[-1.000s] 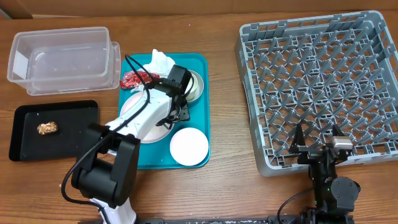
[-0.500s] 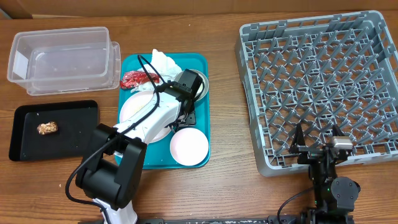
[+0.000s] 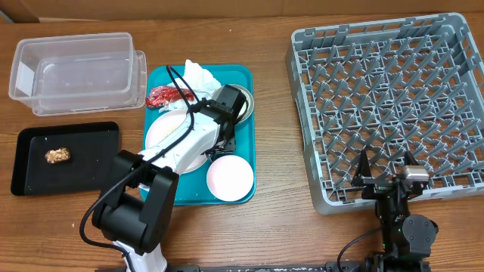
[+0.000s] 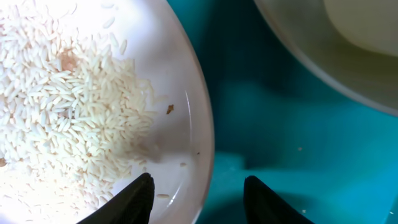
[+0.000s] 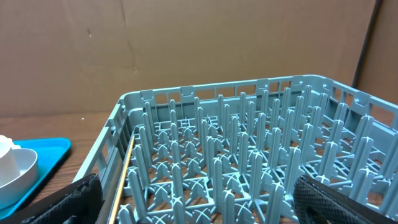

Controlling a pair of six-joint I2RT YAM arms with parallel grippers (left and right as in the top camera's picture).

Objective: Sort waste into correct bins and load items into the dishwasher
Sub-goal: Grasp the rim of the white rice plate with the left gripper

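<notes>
The large white plate (image 3: pixel 168 138), strewn with rice (image 4: pixel 68 99), lies on the teal tray (image 3: pixel 246 143). My left gripper (image 3: pixel 224 142) is down at the plate's right rim (image 4: pixel 202 124). It is open and straddles the rim: one fingertip (image 4: pixel 134 199) over the plate, the other over the tray. Neither touches the rim. A small white dish (image 3: pixel 230 178) lies just in front. The metal bowl (image 3: pixel 240 103) sits behind, with the napkin (image 3: pixel 198 73) and red wrapper (image 3: pixel 166 95) at the tray's back. My right gripper (image 3: pixel 387 171) rests open at the near edge of the grey dish rack (image 3: pixel 389 98).
The clear tub (image 3: pixel 76 72) stands at the back left. In front of it the black tray (image 3: pixel 83 159) holds a brown food chunk (image 3: pixel 57 156). The right wrist view shows rows of rack pegs (image 5: pixel 249 162) between the open fingers and a white cup (image 5: pixel 15 168) at far left.
The left arm has barely moved at the plate's right rim, and its jaws have narrowed around that rim. The right arm has not moved.
</notes>
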